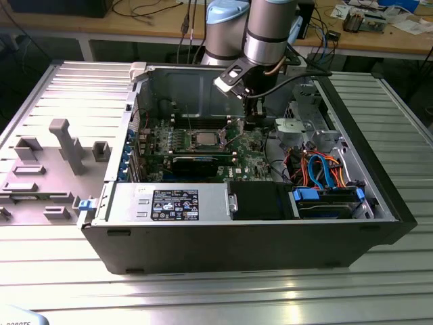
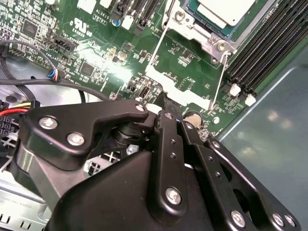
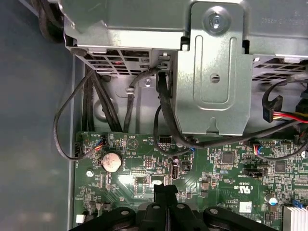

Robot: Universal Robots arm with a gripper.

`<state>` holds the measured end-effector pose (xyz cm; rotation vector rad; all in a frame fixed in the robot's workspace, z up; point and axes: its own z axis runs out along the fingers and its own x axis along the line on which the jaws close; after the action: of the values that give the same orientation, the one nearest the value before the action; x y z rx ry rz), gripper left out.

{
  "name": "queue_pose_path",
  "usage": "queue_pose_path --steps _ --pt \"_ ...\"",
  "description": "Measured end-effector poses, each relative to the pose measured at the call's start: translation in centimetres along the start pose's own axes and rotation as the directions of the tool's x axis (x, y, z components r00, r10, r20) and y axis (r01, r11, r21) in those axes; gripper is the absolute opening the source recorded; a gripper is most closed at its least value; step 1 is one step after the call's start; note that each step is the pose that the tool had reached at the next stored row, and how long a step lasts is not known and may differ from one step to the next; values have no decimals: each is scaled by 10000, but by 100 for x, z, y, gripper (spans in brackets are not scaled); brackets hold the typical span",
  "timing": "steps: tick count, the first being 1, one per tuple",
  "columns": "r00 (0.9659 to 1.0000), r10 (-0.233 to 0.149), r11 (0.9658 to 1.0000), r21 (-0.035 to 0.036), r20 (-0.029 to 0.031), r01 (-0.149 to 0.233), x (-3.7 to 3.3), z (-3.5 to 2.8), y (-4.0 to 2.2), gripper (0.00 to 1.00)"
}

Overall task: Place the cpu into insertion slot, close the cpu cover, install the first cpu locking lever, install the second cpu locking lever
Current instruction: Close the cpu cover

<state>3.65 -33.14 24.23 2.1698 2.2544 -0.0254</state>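
**Desk:** Nearest the lens is the arm's black gripper (image 2: 162, 107). What is it holding?

**Bench:** Nothing that shows. Its fingers are drawn narrow, tips low over the green motherboard (image 2: 96, 53) and just beside the silver end bar of the cpu cover (image 2: 179, 91).

**Desk:** And the chip?

**Bench:** The cpu (image 2: 226, 10) lies flat in the insertion slot (image 2: 204, 39), at nine o'clock from the gripper in the exterior view. That first step looks done. The cover appears swung open, with the chip's whole top bare, so closing it and setting both locking levers seem yet to be done. Two thin wire rods (image 2: 158, 48) run from the slot toward the bar. Whether they are the levers cannot be told.

**Desk:** What crowds the work?

**Bench:** Long black memory slots (image 2: 269, 43) flank the socket. Black cables (image 3: 72, 120) loop past a coin battery (image 3: 111, 161) beside a grey drive bracket (image 3: 214, 82). In the exterior view the expansion card (image 1: 196, 162) lies at six o'clock from the cpu. Orange and blue cables (image 1: 318, 166) lie at four o'clock from the gripper, near it but apart.
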Motion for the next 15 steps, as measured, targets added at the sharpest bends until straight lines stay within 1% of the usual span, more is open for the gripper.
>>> queue_pose_path --steps 7,15 --pt "10000 2 10000 0 0 -2 0 0 -12 11" --pt "10000 0 10000 0 0 0 2 0 -53 11"
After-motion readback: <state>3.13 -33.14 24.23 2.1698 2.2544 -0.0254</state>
